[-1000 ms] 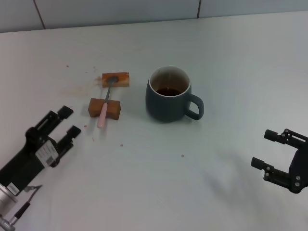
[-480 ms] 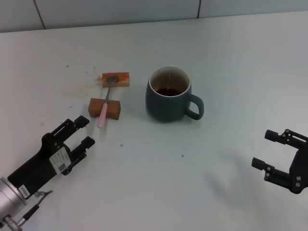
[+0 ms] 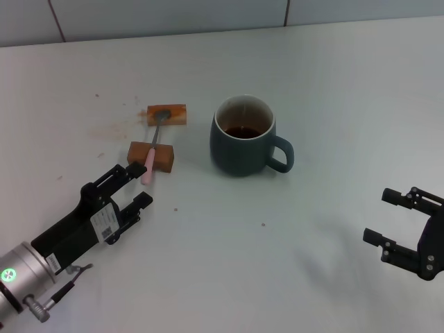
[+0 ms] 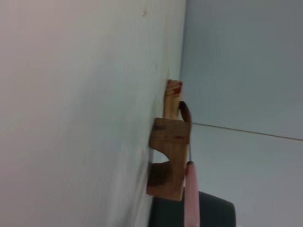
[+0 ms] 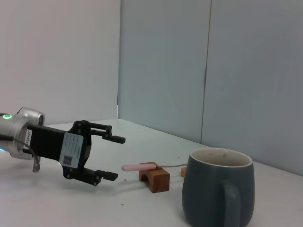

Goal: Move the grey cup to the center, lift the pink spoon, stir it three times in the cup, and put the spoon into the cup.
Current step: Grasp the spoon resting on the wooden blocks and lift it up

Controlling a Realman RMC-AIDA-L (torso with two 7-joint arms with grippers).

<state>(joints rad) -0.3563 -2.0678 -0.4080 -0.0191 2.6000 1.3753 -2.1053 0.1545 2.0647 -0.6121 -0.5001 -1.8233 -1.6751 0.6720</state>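
The left gripper (image 3: pixel 137 184) is hovering low over the white table (image 3: pixel 333 90) with its two black fingers spread apart and nothing between them, pointing toward the far right. Its fingertips are sitting just near of the pink spoon (image 3: pixel 150 161), close to the tip of the pink handle but not touching it. The spoon is lying across two brown blocks: its handle is resting on the nearer block (image 3: pixel 151 155), and its metal bowl is sitting on the farther block (image 3: pixel 166 114), with the thin neck bridging the gap between them. In the left wrist view the spoon (image 4: pixel 191 191) is showing on top of the arched nearer block (image 4: pixel 168 163).

To the right of the blocks the grey cup (image 3: pixel 245 137) is standing upright around the middle of the table, its loop handle turned to the right and dark liquid showing inside.

The right gripper (image 3: pixel 397 222) is waiting at the near right edge, well apart from the cup, its fingers also spread wide and empty.
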